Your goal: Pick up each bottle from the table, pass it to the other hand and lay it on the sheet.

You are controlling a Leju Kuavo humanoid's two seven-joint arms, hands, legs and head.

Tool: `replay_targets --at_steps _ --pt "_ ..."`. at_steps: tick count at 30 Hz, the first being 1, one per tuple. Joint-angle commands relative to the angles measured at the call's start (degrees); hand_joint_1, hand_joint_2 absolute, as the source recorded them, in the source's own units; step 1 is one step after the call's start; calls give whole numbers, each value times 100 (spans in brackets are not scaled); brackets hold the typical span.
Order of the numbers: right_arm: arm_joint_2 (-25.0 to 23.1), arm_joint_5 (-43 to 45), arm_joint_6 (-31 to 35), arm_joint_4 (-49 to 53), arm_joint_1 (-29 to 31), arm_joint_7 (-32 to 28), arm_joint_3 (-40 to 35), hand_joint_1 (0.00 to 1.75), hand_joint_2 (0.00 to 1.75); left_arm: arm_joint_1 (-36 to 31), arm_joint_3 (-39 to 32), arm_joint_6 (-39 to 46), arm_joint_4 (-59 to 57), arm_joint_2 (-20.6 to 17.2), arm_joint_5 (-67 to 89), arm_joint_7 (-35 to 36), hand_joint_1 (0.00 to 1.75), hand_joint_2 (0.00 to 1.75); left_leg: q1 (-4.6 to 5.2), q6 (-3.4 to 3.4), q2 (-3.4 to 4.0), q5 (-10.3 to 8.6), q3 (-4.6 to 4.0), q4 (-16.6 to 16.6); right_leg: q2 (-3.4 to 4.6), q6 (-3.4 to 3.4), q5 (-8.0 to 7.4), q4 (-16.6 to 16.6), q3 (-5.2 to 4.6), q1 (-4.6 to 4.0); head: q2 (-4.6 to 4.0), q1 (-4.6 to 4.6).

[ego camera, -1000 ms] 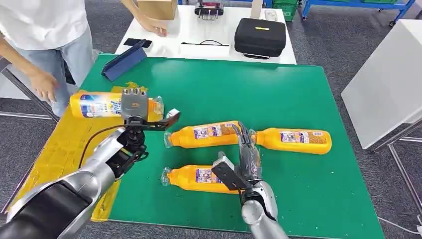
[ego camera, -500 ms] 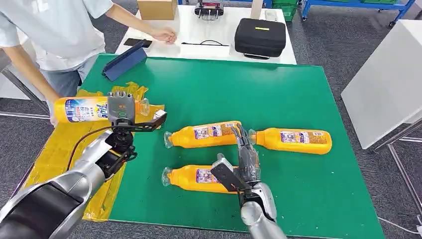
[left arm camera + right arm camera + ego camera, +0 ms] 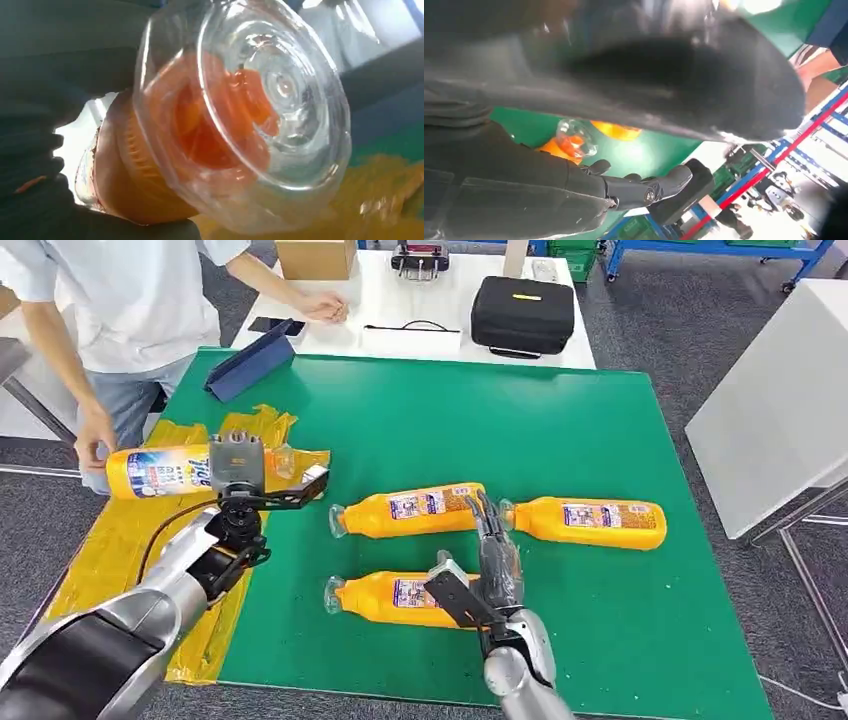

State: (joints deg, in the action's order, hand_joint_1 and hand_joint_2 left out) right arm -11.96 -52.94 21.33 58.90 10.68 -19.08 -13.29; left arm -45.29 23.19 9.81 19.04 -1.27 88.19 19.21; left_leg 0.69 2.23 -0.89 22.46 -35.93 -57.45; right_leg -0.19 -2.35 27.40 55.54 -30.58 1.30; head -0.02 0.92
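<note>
- The left hand (image 3: 238,462) is gripping an orange plastic bottle with a blue-and-white label (image 3: 165,469), holding it level above the crinkled yellow sheet (image 3: 120,540) at the left edge of the table; in the left wrist view the bottle's clear cap (image 3: 260,115) is facing the camera, with the dark fingers (image 3: 30,165) wrapping the body behind it.
- A person's hand (image 3: 92,435) is hovering right at the far-left end of that held bottle; I cannot tell whether it is touching.
- The right hand (image 3: 490,560) is hanging empty with its fingers stretched apart, pointing away from the robot, over the green mat (image 3: 560,430).
- Just left of the right hand, the near orange bottle (image 3: 390,597) is lying on its side with its clear cap pointing left.
- Beyond the fingertips, the middle orange bottle (image 3: 410,508) and the right orange bottle (image 3: 590,521) are lying in a row, the right bottle's cap close to the middle bottle's base.
- The far half of the mat is lying bare, and a narrow green margin is showing right of the row.
- A blue folded case (image 3: 250,362) is leaning at the mat's far-left corner, near the sheet.
- Past the mat's far edge, a white table (image 3: 400,310) is carrying a black zipped case (image 3: 522,312), a cardboard box (image 3: 315,257) and a dark phone (image 3: 277,327).
</note>
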Motion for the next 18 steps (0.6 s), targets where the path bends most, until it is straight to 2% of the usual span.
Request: replay_targets --at_steps 1,5,6,7,11,12,18 --pt "159 13 134 145 -103 183 3 0 0 -154 -1627 -562 -354 367 -811 -1651 175 175 -6 -11 7 7 12 0 3 9 4 -6 15 -6 0 0" --pt "177 13 56 220 -98 210 73 0 0 -243 -1674 -919 -363 540 -734 -1319 175 175 -10 -11 -23 4 4 -8 -27 8 9 -5 10 -8 0 0" --pt "171 6 50 207 -86 217 80 0 0 -230 -1680 -913 -359 518 -727 -1330 175 175 -6 -8 -14 3 2 -4 -17 6 4 -5 3 -4 0 -2" --pt "165 -3 51 195 -81 222 83 0 0 -222 -1690 -906 -359 498 -722 -1350 175 175 -16 -19 -12 17 25 -14 -19 16 14 -9 35 -14 0 0" --pt "160 -8 56 190 -82 224 82 0 0 -215 -1696 -898 -358 475 -719 -1362 175 175 -2 -11 8 3 6 -2 0 9 0 -4 6 -2 0 -2" --pt "150 -27 35 171 -72 220 87 0 0 -189 -1756 -792 -331 472 -726 -1370 3 175 -7 -19 8 9 17 -5 -2 16 5 -6 19 -7 0 0" --pt "123 -30 24 18 45 153 106 0 0 -202 -1846 -750 -358 432 -697 -1418 0 175 -10 -14 10 7 14 -4 3 11 3 -5 13 -10 0 2"
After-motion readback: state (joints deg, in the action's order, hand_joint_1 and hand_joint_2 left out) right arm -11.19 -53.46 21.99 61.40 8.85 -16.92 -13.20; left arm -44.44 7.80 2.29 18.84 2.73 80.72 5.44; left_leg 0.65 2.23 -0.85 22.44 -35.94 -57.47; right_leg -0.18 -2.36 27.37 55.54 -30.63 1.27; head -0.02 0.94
